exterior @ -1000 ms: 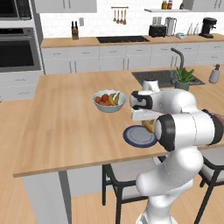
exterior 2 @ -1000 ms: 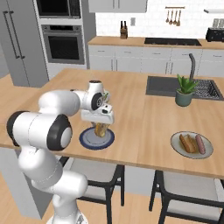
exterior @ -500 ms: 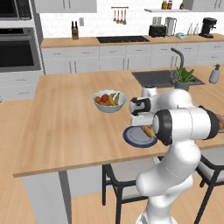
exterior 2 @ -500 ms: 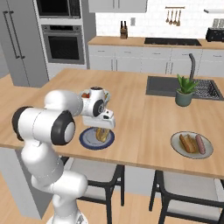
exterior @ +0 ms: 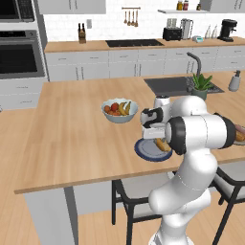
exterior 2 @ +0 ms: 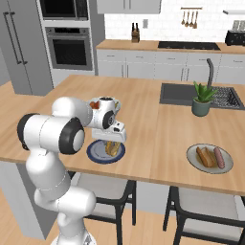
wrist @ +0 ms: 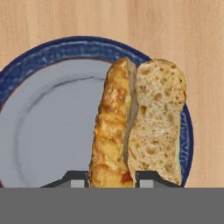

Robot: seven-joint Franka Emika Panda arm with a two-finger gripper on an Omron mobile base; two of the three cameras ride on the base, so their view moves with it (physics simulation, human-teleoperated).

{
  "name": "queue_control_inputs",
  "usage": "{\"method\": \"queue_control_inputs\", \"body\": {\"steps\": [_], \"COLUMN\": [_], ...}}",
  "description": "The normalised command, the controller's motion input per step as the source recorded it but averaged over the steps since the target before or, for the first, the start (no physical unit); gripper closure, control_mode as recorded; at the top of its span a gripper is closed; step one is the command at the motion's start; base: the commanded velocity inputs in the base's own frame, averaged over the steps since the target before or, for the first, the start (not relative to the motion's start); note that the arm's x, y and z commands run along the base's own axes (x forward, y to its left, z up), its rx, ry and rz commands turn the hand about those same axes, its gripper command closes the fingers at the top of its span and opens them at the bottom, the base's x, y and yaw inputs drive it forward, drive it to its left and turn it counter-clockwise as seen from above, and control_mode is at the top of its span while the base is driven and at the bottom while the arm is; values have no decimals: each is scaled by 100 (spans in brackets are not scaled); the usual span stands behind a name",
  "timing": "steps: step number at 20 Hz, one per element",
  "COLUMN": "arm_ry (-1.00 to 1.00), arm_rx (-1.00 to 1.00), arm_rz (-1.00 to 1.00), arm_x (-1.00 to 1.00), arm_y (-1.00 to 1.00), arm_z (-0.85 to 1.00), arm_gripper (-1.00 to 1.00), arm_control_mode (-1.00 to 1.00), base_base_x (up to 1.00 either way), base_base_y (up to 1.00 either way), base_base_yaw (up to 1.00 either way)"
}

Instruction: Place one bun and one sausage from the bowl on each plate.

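Lowered since the earlier frame, our gripper (wrist: pixel 112 177) clamps the bun (wrist: pixel 135 127) over the blue plate (wrist: pixel 39 127).
Early release may tip it off the plate's right rim.

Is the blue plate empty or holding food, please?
Holding food: a split bun lies on the blue plate, no sausage visible.

The gripper (wrist: pixel 112 177) is sitting low over the blue plate (exterior: pixel 143 149) at the near edge of the island counter (exterior: pixel 72 139), its fingertips flanking the bun (wrist: pixel 140 122), which is crowding the plate's right half. The plate's left half is lying bare. The fruit bowl (exterior: pixel 119 110) is standing just beyond, hemming in the far-left approach. Open wood is stretching rightward toward the grey plate (exterior 2: pixel 191 160), and the potted plant (exterior 2: pixel 203 98) is standing farther back.
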Motion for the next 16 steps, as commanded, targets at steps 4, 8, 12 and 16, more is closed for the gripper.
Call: {"method": "queue_control_inputs", "body": {"steps": [4, 8, 12, 16], "arm_ry": [0, -5, -3, -1], "arm_rx": [0, 0, 0, 0], "arm_rz": [0, 0, -2, 0], "arm_x": [2, -1, -70, -100], "arm_y": [0, 1, 2, 0], "arm_z": [0, 15, 48, 58], "arm_gripper": [-100, -100, -100, -100], "arm_control_mode": [-100, -100, -100, -100], "base_base_x": [0, 0, 0, 0], "base_base_y": [0, 0, 0, 0], "base_base_yaw": [0, 0, 0, 0]}}
